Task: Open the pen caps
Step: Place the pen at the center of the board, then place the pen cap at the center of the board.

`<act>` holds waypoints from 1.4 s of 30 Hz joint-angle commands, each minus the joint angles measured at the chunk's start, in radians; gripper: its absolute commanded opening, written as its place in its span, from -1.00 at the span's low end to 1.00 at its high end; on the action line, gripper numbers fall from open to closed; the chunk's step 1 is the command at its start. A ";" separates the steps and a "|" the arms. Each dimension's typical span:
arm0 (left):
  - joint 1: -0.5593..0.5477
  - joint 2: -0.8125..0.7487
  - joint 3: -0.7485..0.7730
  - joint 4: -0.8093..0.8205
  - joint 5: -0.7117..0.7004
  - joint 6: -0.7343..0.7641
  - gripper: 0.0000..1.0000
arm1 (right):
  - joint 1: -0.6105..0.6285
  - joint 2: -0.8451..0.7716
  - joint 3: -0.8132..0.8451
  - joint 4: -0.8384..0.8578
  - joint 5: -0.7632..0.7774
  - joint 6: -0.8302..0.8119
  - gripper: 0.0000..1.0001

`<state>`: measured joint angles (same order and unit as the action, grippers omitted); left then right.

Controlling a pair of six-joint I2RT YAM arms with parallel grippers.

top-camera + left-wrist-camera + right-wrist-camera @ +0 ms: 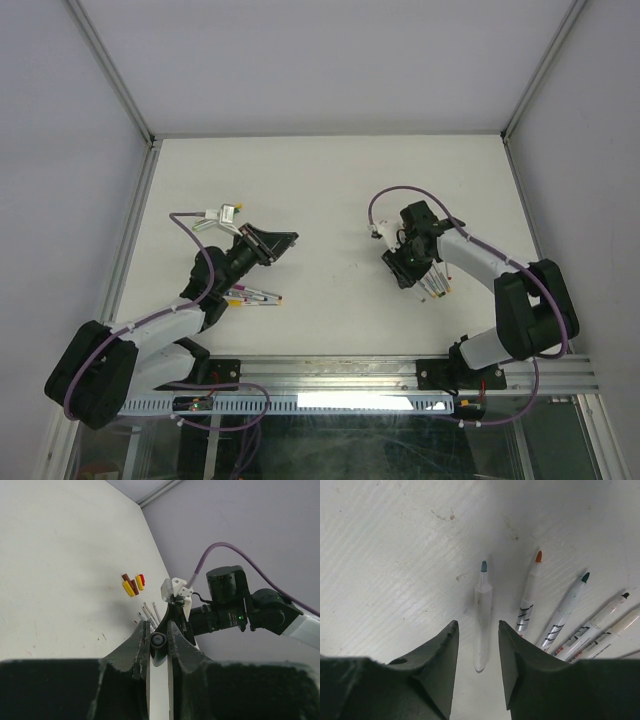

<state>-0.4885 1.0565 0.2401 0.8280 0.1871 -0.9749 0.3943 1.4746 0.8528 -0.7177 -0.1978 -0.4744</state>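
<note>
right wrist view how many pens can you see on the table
5. Blue-tipped pen in the middle, then rightward orange-tipped pen, green-tipped pen, black-tipped pen, and a fifth pen cut off by the right edge. More may lie out of frame.

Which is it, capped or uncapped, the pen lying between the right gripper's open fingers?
Uncapped: the pen lies flat on the table, its bare blue tip exposed.
</note>
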 commanded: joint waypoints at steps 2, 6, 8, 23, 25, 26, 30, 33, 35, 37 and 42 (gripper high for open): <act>-0.083 0.068 0.071 0.014 -0.120 0.045 -1.00 | -0.007 -0.068 0.014 0.009 -0.041 -0.016 -0.18; -0.152 0.153 0.111 0.015 -0.175 0.052 -1.00 | -0.023 -0.099 0.018 0.006 -0.063 -0.023 -0.17; -0.181 0.201 0.137 0.016 -0.195 0.054 -1.00 | -0.033 -0.114 0.019 0.004 -0.076 -0.026 -0.17; -0.344 0.645 0.499 -0.192 -0.268 0.025 -1.00 | -0.132 -0.175 0.018 0.016 -0.073 -0.024 -0.13; -0.352 0.703 0.586 -0.253 -0.261 0.026 -1.00 | -0.145 -0.180 0.016 0.021 -0.068 -0.023 -0.12; -0.354 0.731 0.611 -0.281 -0.258 0.028 -1.00 | -0.152 -0.182 0.017 0.023 -0.066 -0.021 -0.12; -0.356 0.828 0.790 -0.433 -0.256 0.048 -1.00 | -0.175 -0.185 0.015 0.028 -0.056 -0.017 -0.11; -0.355 0.900 0.911 -0.570 -0.266 0.054 -1.00 | -0.187 -0.186 0.014 0.032 -0.049 -0.014 -0.10; -0.356 0.943 0.977 -0.620 -0.264 0.054 -1.00 | -0.194 -0.189 0.013 0.034 -0.046 -0.011 -0.10; -0.355 0.983 1.037 -0.660 -0.260 0.051 -1.00 | -0.204 -0.190 0.012 0.038 -0.038 -0.006 -0.09; -0.357 1.081 1.183 -0.735 -0.236 0.041 -1.00 | -0.226 -0.194 0.008 0.050 -0.019 0.003 -0.07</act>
<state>-0.8383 2.0842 1.3075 0.1829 -0.0544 -0.9421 0.1875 1.3167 0.8528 -0.7086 -0.2398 -0.4866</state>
